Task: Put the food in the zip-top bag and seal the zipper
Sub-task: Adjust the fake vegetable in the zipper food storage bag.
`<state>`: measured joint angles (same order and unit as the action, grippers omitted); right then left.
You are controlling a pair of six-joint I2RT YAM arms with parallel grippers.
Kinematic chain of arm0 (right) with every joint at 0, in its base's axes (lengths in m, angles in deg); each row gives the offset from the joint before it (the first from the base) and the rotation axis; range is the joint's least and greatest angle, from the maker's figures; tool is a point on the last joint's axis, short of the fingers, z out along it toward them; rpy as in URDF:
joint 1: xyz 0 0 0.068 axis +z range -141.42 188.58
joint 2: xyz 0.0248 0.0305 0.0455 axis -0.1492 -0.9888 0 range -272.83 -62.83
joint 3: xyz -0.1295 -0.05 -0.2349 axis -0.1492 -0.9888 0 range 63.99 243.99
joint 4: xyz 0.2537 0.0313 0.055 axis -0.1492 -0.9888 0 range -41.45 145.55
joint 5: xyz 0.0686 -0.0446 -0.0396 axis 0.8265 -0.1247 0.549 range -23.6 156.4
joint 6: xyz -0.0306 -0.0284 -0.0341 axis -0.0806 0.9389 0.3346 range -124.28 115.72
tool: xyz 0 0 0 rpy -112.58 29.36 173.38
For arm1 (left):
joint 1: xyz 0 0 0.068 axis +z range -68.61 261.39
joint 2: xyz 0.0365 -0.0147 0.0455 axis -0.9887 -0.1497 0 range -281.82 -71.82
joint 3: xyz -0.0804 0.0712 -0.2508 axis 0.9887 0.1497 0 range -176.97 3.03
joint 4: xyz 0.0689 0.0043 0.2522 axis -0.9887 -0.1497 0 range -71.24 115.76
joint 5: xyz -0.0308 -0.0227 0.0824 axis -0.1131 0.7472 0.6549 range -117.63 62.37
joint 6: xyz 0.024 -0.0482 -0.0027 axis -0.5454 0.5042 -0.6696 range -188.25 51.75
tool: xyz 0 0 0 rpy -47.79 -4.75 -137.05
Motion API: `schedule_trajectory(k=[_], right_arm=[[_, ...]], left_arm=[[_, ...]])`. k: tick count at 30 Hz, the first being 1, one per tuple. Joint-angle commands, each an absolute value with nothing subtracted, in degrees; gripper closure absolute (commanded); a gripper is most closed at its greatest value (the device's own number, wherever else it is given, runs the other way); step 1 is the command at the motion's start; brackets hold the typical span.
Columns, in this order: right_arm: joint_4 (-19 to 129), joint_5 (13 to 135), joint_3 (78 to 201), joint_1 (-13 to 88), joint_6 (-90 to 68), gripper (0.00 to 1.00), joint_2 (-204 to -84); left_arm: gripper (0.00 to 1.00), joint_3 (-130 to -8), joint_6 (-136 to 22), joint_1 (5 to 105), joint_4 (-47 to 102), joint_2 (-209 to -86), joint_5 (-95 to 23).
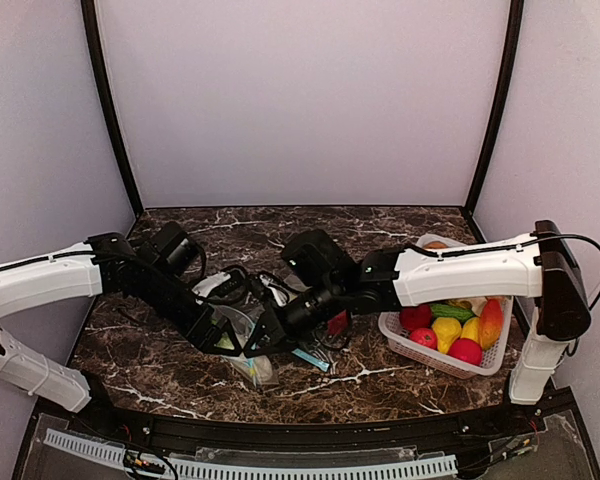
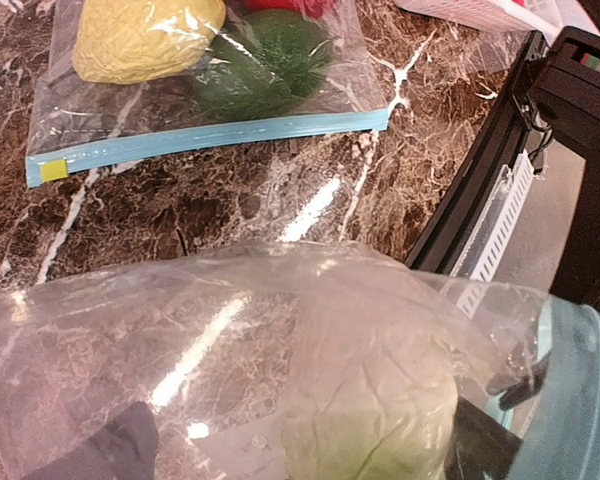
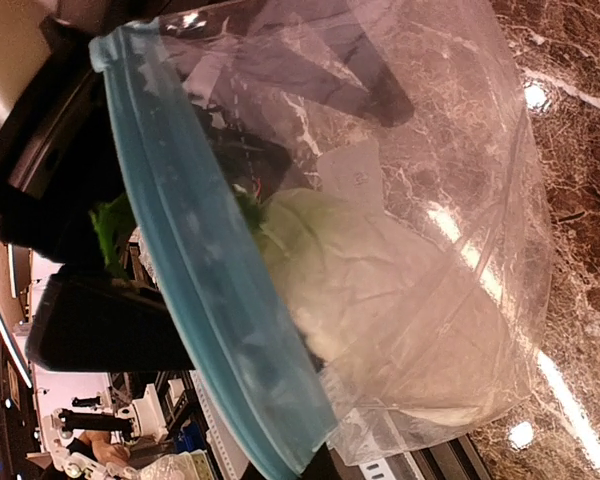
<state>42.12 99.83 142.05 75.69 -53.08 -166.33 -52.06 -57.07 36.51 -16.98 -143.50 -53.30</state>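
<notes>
My two arms reach in and meet over the middle of the dark marble table (image 1: 380, 385). A clear bag (image 1: 248, 355) with a blue strip lies under them. On my right sits a white basket (image 1: 400, 328) full of toy food (image 1: 458, 325), red, yellow, green and orange.

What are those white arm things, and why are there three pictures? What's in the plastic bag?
Those are two robot arms with pinching fingers at their ends. One picture comes from a camera high above; the other two come from little cameras on each arm's wrist. On the dark marble table stands a white basket of toy fruit. The right arm's fingers are shut on the blue zipper edge of a clear zip-top bag. Inside sits a pale green toy cabbage. The left arm's fingers are open beside the bag. Another bag, already filled with toy food, lies flat nearby.
</notes>
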Motion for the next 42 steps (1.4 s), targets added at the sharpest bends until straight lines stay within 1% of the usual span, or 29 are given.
schedule_trajectory(k=[1, 5, 10, 16, 22, 29, 35, 42], right_arm=[[45.5, 101.8, 143.7, 76.9, -49.8, 1.0, -164.6], [46.0, 101.1, 143.8, 77.4, -49.3, 1.0, -164.2], [46.0, 100.0, 143.2, 77.4, -48.7, 1.0, -162.7], [46.1, 100.4, 142.7, 77.7, -48.4, 1.0, -162.4], [45.3, 97.5, 141.1, 77.7, -49.0, 1.0, -161.8], [44.2, 95.1, 139.2, 77.1, -50.7, 1.0, -162.0], [43.8, 95.3, 140.0, 77.1, -50.0, 1.0, -162.3], [43.9, 96.6, 140.0, 77.1, -49.3, 1.0, -162.5]], left_arm=[[0.01, -53.2, -54.8, 36.3, -18.9, -144.4, -48.2], [0.01, -53.1, -55.1, 36.3, -19.0, -145.4, -48.6], [0.01, -54.0, -56.9, 36.3, -23.4, -145.9, -41.7], [0.01, -53.1, -57.4, 36.3, -23.7, -146.5, -38.5], [0.01, -55.0, -56.7, 36.3, -22.2, -145.2, -41.8], [0.01, -60.4, -58.4, 36.4, -24.2, -140.0, -49.1], [0.01, -62.7, -62.3, 37.6, -29.2, -139.2, -47.7], [0.01, -65.4, -65.8, 39.6, -30.5, -140.0, -47.8]])
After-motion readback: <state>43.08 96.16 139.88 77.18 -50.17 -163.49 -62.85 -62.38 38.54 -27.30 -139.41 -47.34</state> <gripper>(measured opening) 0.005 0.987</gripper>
